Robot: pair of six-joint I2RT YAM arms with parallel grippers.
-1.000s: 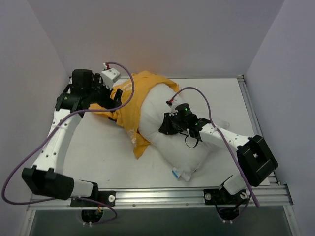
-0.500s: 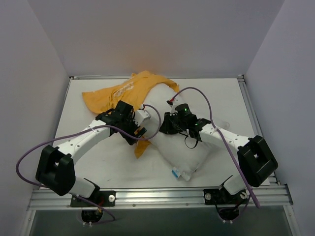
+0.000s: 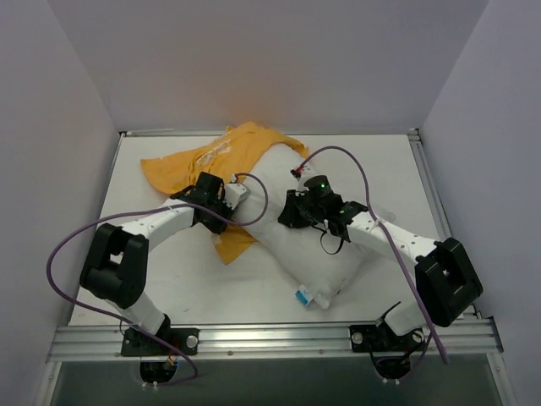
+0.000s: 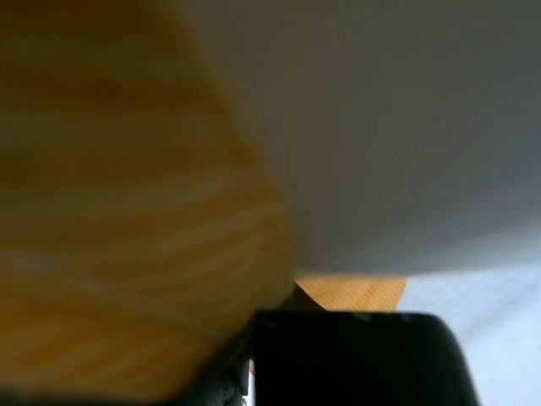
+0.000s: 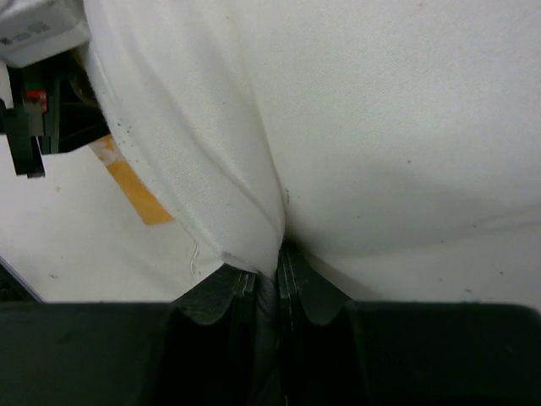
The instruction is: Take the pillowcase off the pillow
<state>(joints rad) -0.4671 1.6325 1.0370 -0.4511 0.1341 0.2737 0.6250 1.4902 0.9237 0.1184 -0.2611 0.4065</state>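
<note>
The plump white pillow (image 3: 317, 249) lies slanted mid-table, its far end still inside the orange-yellow pillowcase (image 3: 211, 161), which is bunched toward the back left. My right gripper (image 3: 292, 213) is shut on a pinched fold of pillow (image 5: 380, 127) fabric; the right wrist view shows that gripper (image 5: 266, 271) with the white cloth between its fingers. My left gripper (image 3: 223, 208) sits low at the pillowcase's near edge, against the pillow's left side. In the left wrist view, blurred pillowcase (image 4: 127, 211) fabric and pillow (image 4: 380, 127) fill most of the picture, with the black fingers at the bottom edge.
A blue-and-white tag (image 3: 303, 296) sticks out of the pillow's near corner. Purple cables (image 3: 68, 254) loop beside both arms. The white table (image 3: 169, 279) is bounded by grey walls on three sides and an aluminium rail (image 3: 270, 338) at the front.
My left arm swung from the pillowcase's far left side in to its near edge by the pillow, folding its elbow back. The right arm and pillow stayed almost still.
</note>
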